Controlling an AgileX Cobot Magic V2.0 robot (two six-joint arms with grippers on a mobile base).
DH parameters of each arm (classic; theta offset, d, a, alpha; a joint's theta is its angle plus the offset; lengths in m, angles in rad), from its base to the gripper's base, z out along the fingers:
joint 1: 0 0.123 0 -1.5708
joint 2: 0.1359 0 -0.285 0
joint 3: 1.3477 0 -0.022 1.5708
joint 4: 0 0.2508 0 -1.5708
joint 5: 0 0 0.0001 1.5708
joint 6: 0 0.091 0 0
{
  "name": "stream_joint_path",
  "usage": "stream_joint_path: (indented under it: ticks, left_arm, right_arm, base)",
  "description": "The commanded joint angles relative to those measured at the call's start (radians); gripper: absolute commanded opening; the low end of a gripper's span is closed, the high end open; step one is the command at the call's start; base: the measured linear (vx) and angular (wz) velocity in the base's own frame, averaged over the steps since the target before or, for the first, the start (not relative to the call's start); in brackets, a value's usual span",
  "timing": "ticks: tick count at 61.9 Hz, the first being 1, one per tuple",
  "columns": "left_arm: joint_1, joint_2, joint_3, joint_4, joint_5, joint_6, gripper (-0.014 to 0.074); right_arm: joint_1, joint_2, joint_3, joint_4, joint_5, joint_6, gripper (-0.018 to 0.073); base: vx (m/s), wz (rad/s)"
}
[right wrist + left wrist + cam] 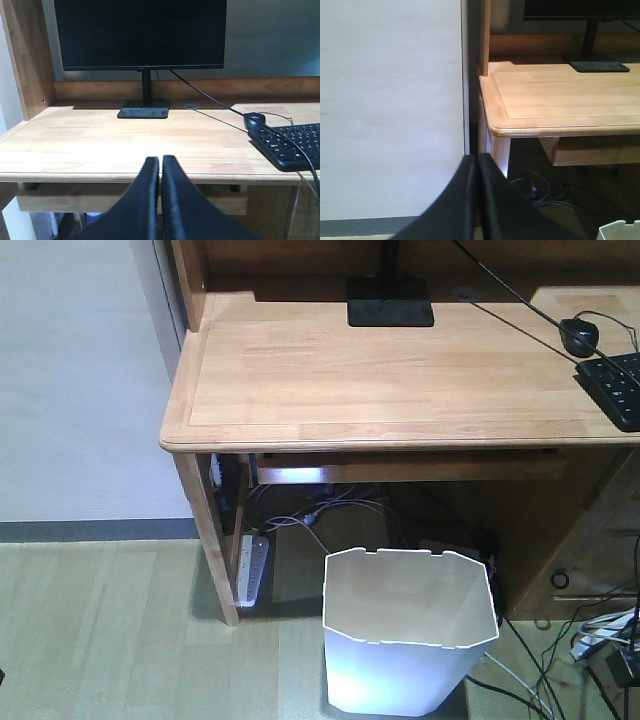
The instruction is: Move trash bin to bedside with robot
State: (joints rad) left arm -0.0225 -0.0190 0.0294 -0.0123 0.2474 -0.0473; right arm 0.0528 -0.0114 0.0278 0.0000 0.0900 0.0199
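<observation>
Wooden desk (400,370) spans front view, monitor (140,32) at its back. Trash bin (405,630) upright on floor before the desk's open underside, cables behind it. Keyboard (292,145) at desk's right. Left gripper (476,200), right gripper (160,200): fingers pressed together, empty.

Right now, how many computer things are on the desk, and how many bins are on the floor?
monitor: 1
keyboard: 1
mouse: 1
trash bin: 1
Total: 4
</observation>
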Motion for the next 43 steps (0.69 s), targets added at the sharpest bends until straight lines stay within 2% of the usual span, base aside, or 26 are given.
stream_joint_path:
  ticks: [1, 9, 31, 43]
  left_arm:
    - [-0.006, -0.01, 0.029, -0.004, -0.073, -0.009, -0.0006]
    - [-0.006, -0.01, 0.029, -0.004, -0.073, -0.009, -0.0006]
    - [-0.006, -0.01, 0.029, -0.004, -0.073, -0.009, -0.0006]
    - [-0.006, -0.01, 0.029, -0.004, -0.073, -0.009, -0.0006]
  right_arm:
    - [-0.005, -0.012, 0.018, -0.006, -0.072, -0.004, -0.0011]
    - [-0.005, -0.012, 0.018, -0.006, -0.072, -0.059, -0.0011]
    - [-0.005, -0.012, 0.018, -0.006, -0.074, -0.06, -0.0011]
    - [-0.005, -0.012, 0.008, 0.0, -0.178, -0.083, -0.0011]
  base:
    - [0.0, 0.0]
    - [0.0, 0.0]
    - [0.0, 0.0]
    - [0.0, 0.0]
